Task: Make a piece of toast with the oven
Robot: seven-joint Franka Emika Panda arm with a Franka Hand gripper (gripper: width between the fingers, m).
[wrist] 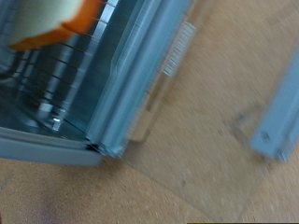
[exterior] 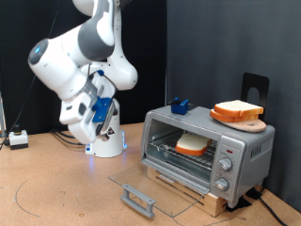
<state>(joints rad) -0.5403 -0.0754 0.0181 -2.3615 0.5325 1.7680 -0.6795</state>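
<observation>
A square piece of toast (exterior: 193, 144) lies on the wire rack (exterior: 183, 156) inside the silver toaster oven (exterior: 246, 143), pale face up and golden crust towards the opening. The glass door (exterior: 141, 184) is folded down flat over the desk (exterior: 56, 188), with its grey bar handle (exterior: 137, 199) at the outer edge.

By the look of it, the loading step is done: the bread is in, and the oven is not yet shut. The two round knobs (exterior: 224, 165) sit on the front panel at the exterior view's right; their setting is too small to read. Closing up would call for getting under that low bar handle and swinging the clear pane up without jarring the rack.

The Franka arm (exterior: 85, 56) stands folded at the exterior view's left. Its pincer (exterior: 98, 105) is well apart from the oven and holds nothing that shows. Whether its fingers are apart or together, I cannot tell; none appear in the wrist view. That view looks down on the toast, the rack bars (wrist: 56, 75) and the open door (wrist: 187, 140).

Two more slices rest stacked on a round wooden board (exterior: 240, 121) on top of the oven, beside a small blue object (exterior: 180, 104).
</observation>
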